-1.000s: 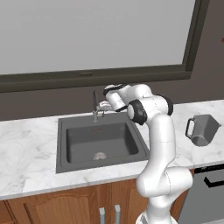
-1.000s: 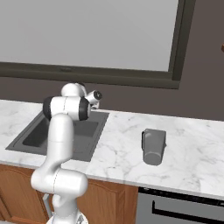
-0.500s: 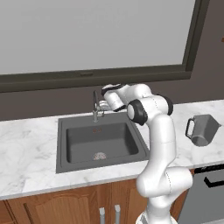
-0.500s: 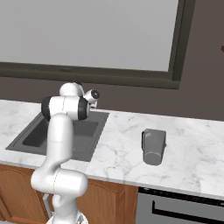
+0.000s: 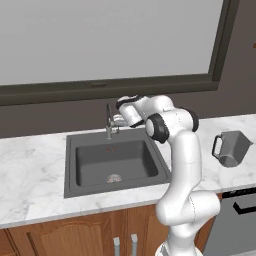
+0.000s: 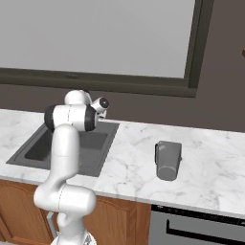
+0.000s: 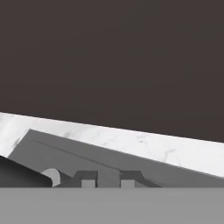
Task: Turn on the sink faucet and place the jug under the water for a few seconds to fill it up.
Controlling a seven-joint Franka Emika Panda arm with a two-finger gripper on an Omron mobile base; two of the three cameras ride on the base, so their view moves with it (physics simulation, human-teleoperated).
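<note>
the white arm crosses the centre of the left base view, hiding part of the marble counter (image 5: 30, 175). the grey jug (image 5: 231, 149) stands at right, handle leftward; the right base view shows that handle edge-on. the gripper (image 5: 117, 120) seems open at the sink faucet (image 5: 108, 122), above the sink (image 5: 75, 170).

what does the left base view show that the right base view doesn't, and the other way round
Left base view alone: the sink faucet standing upright behind the basin with the gripper at it, the round drain in the sink floor, and the open loop of the jug's handle.

Right base view alone: the arm's elbow blocks the faucet area, and the jug is seen with its handle edge-on, at its left side.

Both: the sink, the jug sitting on the marble counter right of the basin, and no water running.
</note>
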